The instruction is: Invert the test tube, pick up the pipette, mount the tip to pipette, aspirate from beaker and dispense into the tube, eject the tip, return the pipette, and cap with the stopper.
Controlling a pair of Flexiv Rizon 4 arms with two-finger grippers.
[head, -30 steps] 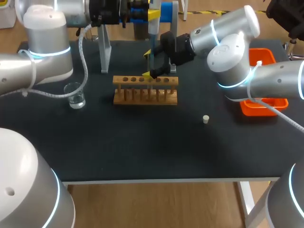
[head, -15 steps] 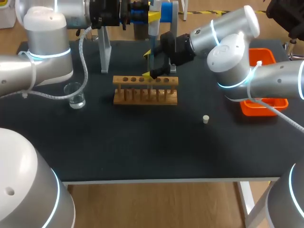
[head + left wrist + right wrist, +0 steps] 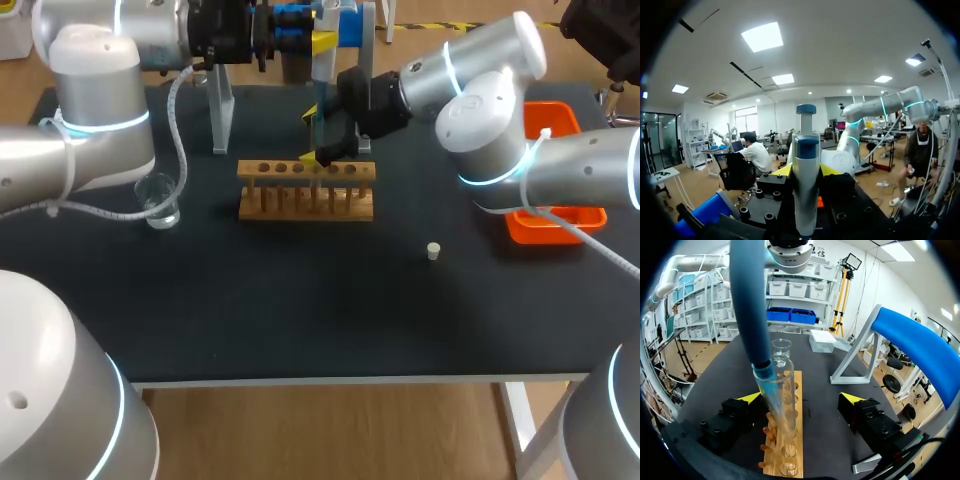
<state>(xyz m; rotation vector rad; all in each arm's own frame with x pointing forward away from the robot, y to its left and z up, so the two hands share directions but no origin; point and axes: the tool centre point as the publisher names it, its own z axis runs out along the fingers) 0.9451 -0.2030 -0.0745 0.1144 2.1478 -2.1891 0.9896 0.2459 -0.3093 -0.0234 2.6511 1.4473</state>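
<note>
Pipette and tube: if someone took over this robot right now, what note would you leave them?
Left gripper: shut on the pipette, whose tip is down inside the test tube.
Right gripper: open, the tube between its fingers, upright in the wooden rack.
Beaker left of the rack; stopper loose on the table.
Done: tube upright, pipette picked up, tip mounted; whether liquid has gone in, I cannot tell.
Left: eject tip, return pipette, cap tube.
</note>
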